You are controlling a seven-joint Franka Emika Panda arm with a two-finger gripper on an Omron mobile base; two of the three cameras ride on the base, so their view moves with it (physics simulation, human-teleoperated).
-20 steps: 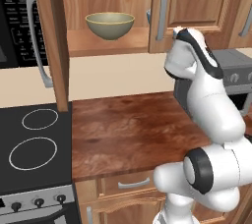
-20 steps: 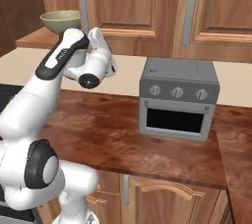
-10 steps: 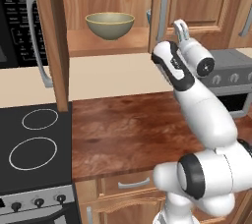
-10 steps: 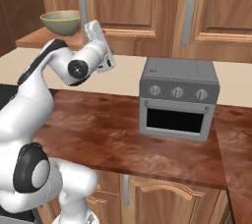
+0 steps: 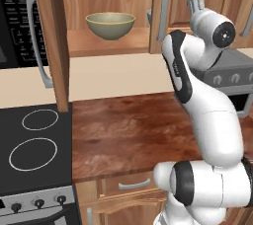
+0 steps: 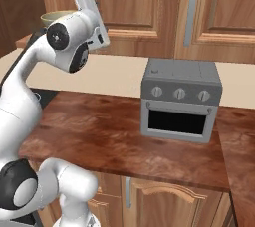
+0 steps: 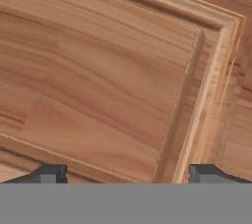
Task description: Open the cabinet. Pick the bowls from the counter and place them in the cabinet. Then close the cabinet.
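Already shelved: olive-yellow bowl point(image 5: 110, 24) upright inside the open cabinet point(image 5: 113, 46), left door point(image 5: 52, 36) swung out edge-on, presumably for access; a sliver of blue at the right door's edge, perhaps the second bowl, too hidden to tell. Reddish-brown surface point(image 5: 128, 130) bare beside the black stovetop point(image 5: 34, 155). From the right: gripper point(image 6: 85, 1) raised before closed cabinet fronts, grey toaster oven point(image 6: 179, 99) behind on the surface. From the hand: jaws spread wide, holding nothing, facing a raised wood panel point(image 7: 108, 70) close up.

Arm raised high — end effector point(image 7: 127, 173) spread wide, holding nothing.
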